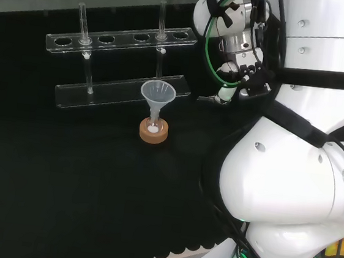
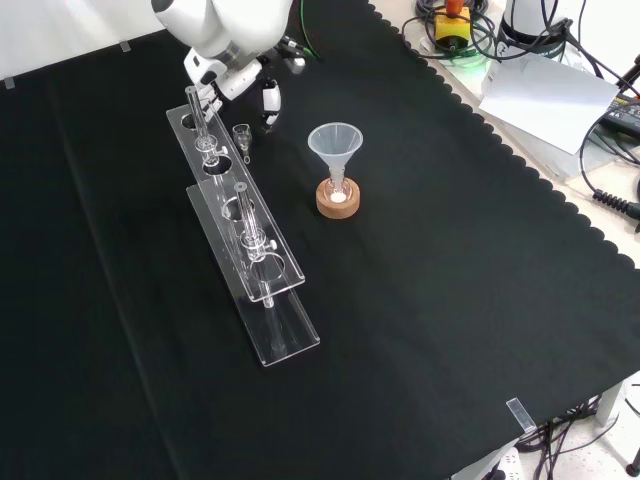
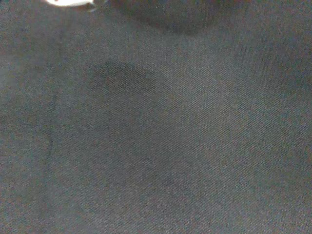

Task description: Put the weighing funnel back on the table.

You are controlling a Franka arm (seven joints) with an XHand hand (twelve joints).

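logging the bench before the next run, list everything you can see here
test tube rack: one, clear, left of the funnel in front view
test tubes: two, clear, upright in the rack
funnel: one, clear, stem in the flask
flask: one, clear, on the cork ring
cork ring: one, brown, mid cloth
weighing funnel: one, clear, by the hand; held or not, unclear
cloth: one, black, under everything
arm: one, white, head view's right
hand: one, black and white, at the rack's end
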